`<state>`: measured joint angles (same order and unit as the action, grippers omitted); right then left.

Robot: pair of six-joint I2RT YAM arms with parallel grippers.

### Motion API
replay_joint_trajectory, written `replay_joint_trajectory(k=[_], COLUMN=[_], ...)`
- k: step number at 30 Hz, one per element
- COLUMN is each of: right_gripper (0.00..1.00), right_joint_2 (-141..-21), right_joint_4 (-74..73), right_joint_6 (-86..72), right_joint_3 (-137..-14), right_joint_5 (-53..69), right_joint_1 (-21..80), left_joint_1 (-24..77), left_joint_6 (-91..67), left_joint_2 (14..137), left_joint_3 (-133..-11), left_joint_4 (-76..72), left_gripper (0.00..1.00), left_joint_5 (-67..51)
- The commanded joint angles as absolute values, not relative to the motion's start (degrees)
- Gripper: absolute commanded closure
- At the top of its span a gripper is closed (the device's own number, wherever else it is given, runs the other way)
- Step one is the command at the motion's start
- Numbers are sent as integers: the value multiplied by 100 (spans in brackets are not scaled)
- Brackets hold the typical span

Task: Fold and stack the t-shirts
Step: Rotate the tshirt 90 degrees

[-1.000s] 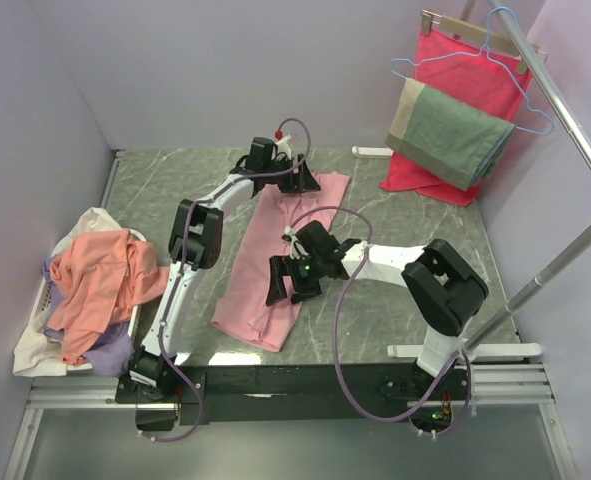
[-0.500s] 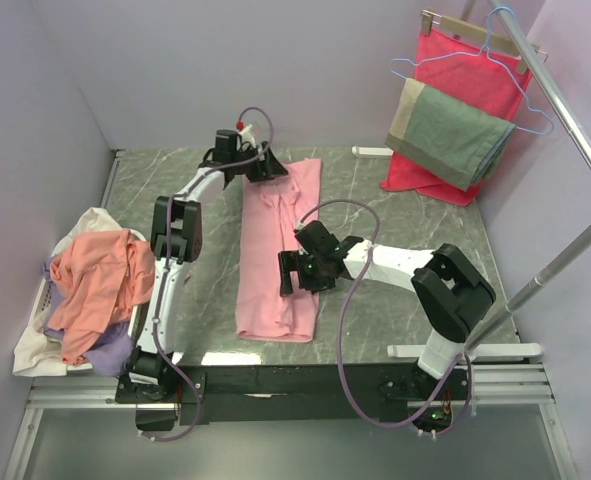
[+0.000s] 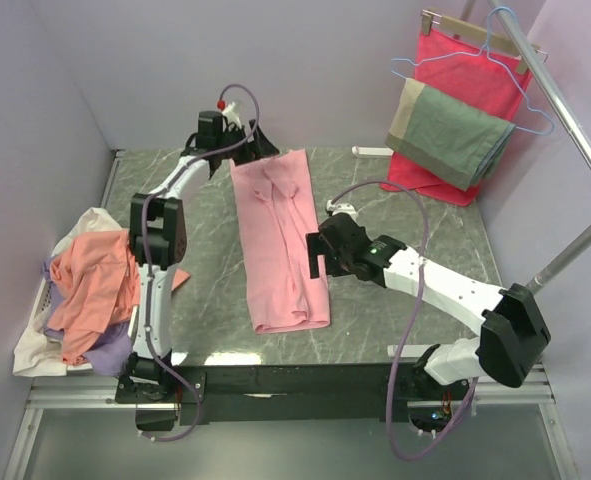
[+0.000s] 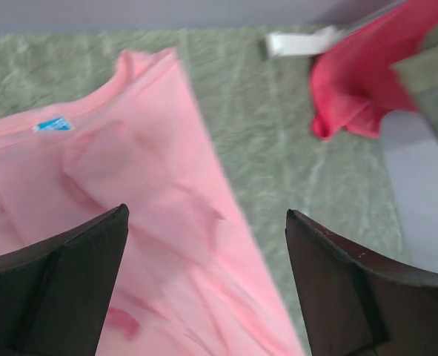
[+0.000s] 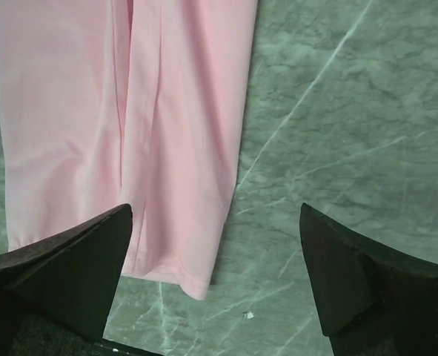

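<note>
A light pink t-shirt [image 3: 278,240], folded into a long strip, lies flat on the table with its collar at the far end. My left gripper [image 3: 258,148] hovers open over that collar end. In the left wrist view the pink t-shirt [image 4: 130,222] with its blue neck label lies under the left gripper [image 4: 206,213], with no cloth between the fingers. My right gripper [image 3: 315,258] is open at the strip's right edge. In the right wrist view the right gripper [image 5: 215,211] hangs over the hem corner of the pink t-shirt [image 5: 130,111] and bare table.
A heap of salmon-orange [image 3: 95,285], white [image 3: 85,225] and lilac [image 3: 110,352] t-shirts sits at the table's left edge. A red cloth [image 3: 465,75] and a grey-green cloth [image 3: 450,130] hang from a rail at the back right. A white bracket [image 3: 370,152] lies at the far edge.
The pink shirt has swung from a slant to nearly straight: far end left, near end right. My left gripper has moved left and opened wider. The right gripper has moved right, to the shirt's edge.
</note>
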<state>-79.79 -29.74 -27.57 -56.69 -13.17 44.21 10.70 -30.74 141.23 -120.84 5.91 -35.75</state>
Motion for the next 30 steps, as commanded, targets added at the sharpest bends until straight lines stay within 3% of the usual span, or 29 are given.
replay_joint_trajectory(k=[1, 3, 7, 12, 14, 18, 25, 30], right_gripper=[0, 0, 2, 22, 38, 49, 51, 50], right_joint_2=[-7778, -7717, -7576, -7759, -8049, -8305, -8121, -7954], right_joint_4=[-3208, -3077, -2708, -2093, -2118, -2039, -1872, -1828], right_joint_6=[-2584, -2610, -2856, -3155, -3147, -3103, -3155, -3138], right_joint_3=[-5669, -5511, -5038, -4658, -4693, -4676, -4465, -4509], right_joint_5=[-1600, -1354, -871, -80, -105, 95, 631, 870], right_joint_1=[4421, 4421, 4395, 4280, 4271, 4254, 4245, 4254], left_joint_1=[1335, 1529, 1933, 2469, 2671, 2883, 3225, 3489], left_joint_6=[-3068, -3068, -3366, -3717, -3770, -3955, -4245, -4368], left_joint_2=[12351, 11674, 10410, 9792, 9607, 9335, 8710, 8648], left_joint_3=[-11194, -10542, -7857, -6277, -5785, -5117, -4421, -4167], left_joint_4=[280, 395, -435, -703, -817, -879, -914, -668], left_gripper=[8, 10, 13, 19, 20, 24, 28, 37], left_joint_5=[-3227, -2911, -2716, -2382, -2242, -1978, -1977, -1706])
